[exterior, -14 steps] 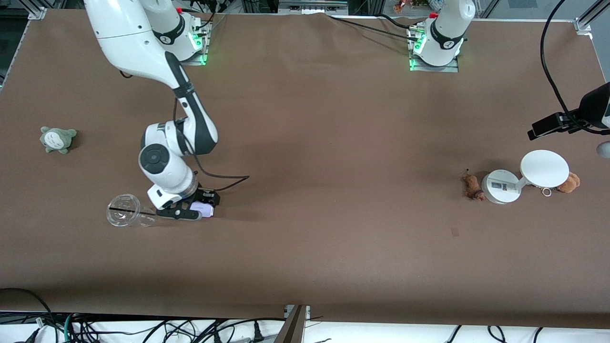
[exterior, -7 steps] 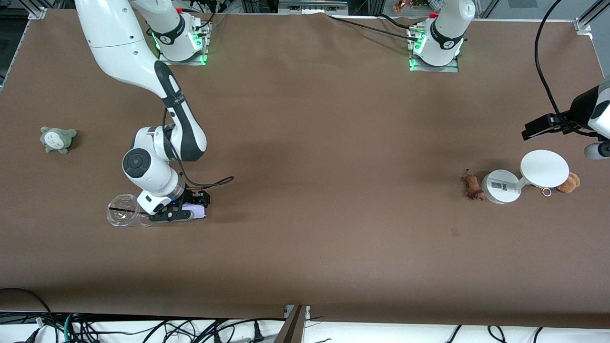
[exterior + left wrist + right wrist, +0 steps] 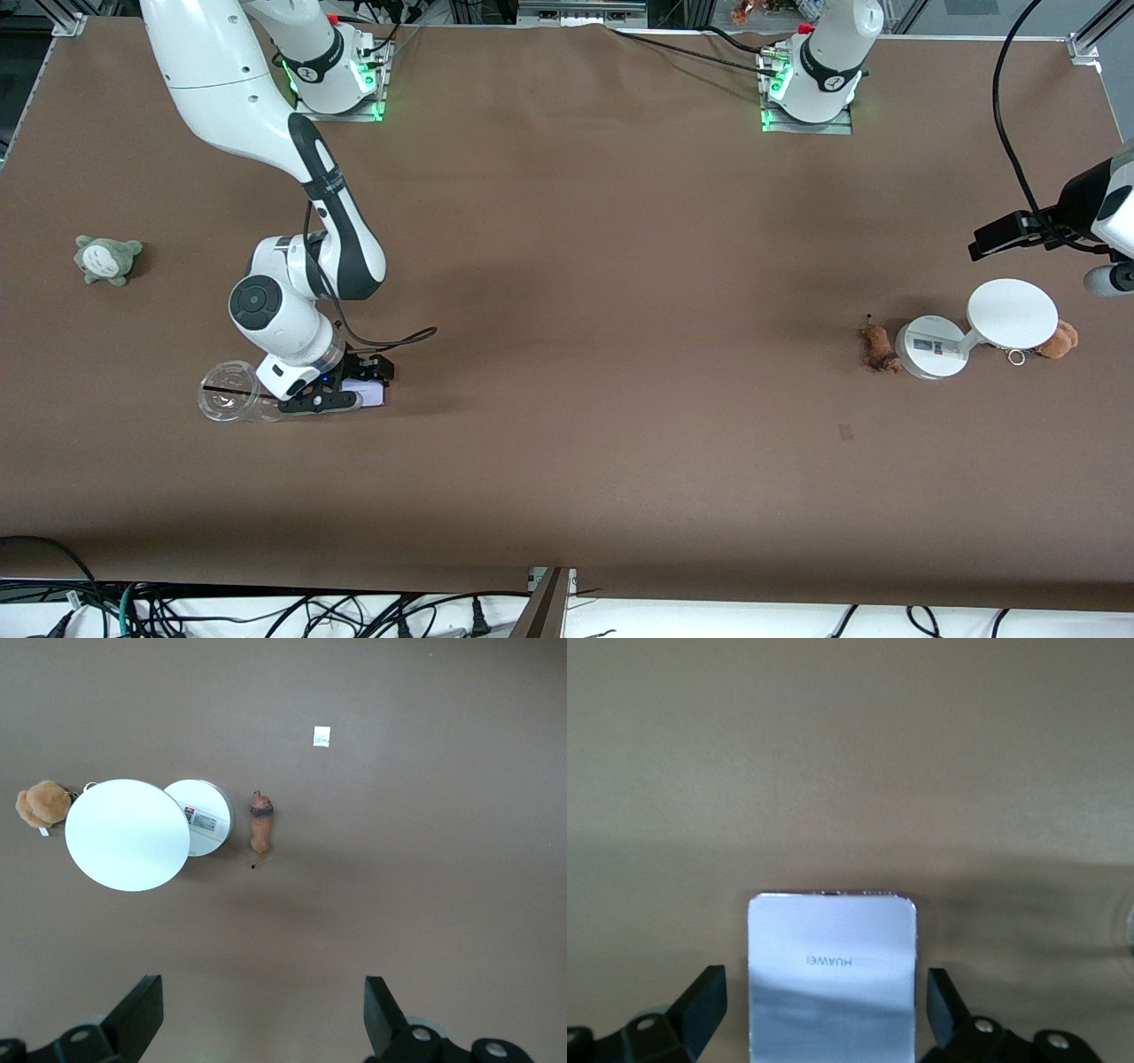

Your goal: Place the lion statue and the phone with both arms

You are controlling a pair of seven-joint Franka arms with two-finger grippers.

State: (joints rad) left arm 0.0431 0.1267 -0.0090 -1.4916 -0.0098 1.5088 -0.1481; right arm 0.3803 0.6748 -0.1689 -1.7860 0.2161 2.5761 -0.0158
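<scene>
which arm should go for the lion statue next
Left. The left gripper hangs open above the lion statue, which lies beside the white round gadget. The right gripper is low around the phone at the table's right-arm end.

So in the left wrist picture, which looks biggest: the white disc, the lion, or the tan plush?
Largest to smallest:
1. White disc, by far.
2. Lion and tan plush: too alike to rank. The lion is longer and thinner, the plush rounder and partly hidden by the disc.

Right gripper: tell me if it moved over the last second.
Yes. The right gripper, open around the phone, shifted toward the clear plastic cup, taking the phone along.
</scene>
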